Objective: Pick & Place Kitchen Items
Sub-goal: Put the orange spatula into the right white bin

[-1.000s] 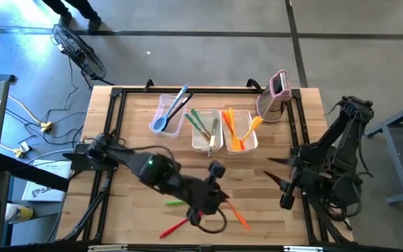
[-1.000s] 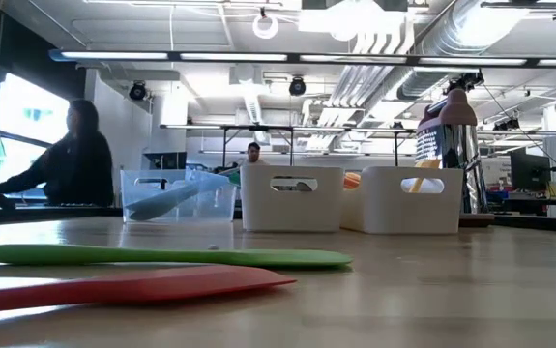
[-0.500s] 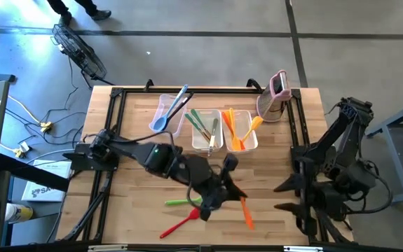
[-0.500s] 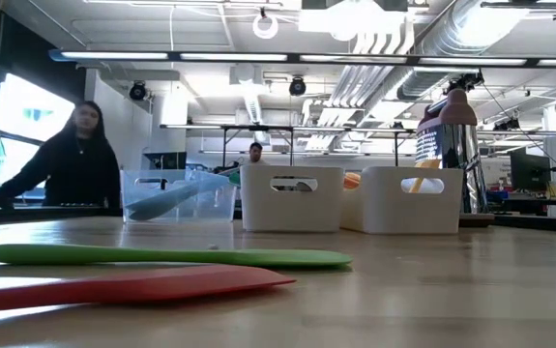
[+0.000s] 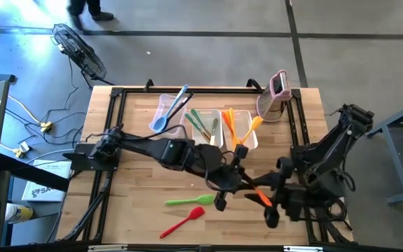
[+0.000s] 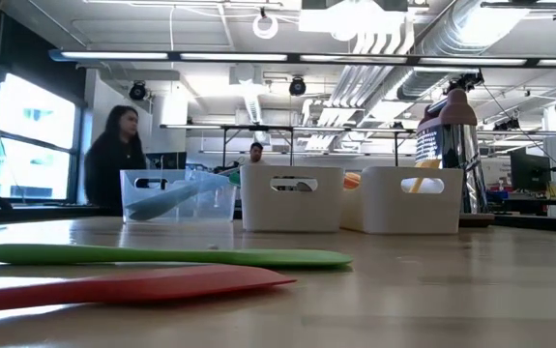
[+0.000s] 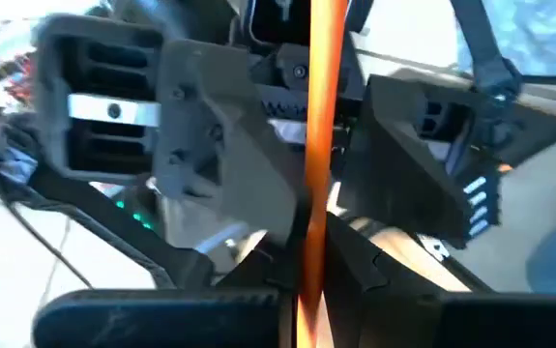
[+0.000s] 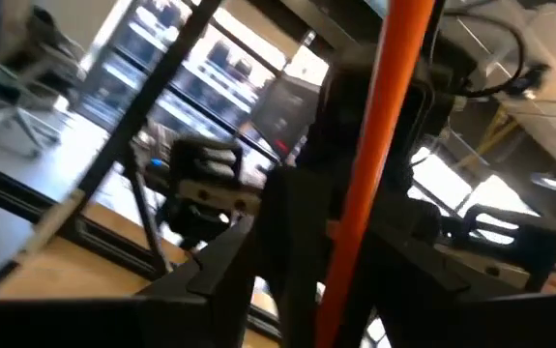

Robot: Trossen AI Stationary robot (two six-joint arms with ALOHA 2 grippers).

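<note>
My left gripper (image 5: 230, 187) is shut on an orange slim-handled utensil (image 5: 256, 194) above the table's front right. My right gripper (image 5: 274, 198) is open, and its fingers stand on either side of the utensil's free end; I cannot tell whether they touch it. A green spatula (image 5: 185, 201) and a red spoon (image 5: 183, 222) lie flat on the table near the front edge. They also show in the low view as the green spatula (image 6: 161, 256) and the red spoon (image 6: 123, 287). My left gripper pinches the orange utensil's handle (image 7: 308, 253) between its two fingers. The utensil runs on from the fingers toward the table's right edge, lifted clear of the table. The fingers themselves hide the exact place of contact.
One clear tub and two white tubs stand at the back: one with a blue utensil (image 5: 166, 112), one with green ones (image 5: 206, 130), one with orange ones (image 5: 240, 130). A pink-and-white gadget (image 5: 275, 94) stands at the back right. A person (image 6: 113, 159) stands in the room behind.
My left gripper has carried the orange utensil up from the table's front toward the right edge, and the utensil has turned to point at my right gripper. My right gripper has come toward the left until its fingers stand around the utensil's free end.
</note>
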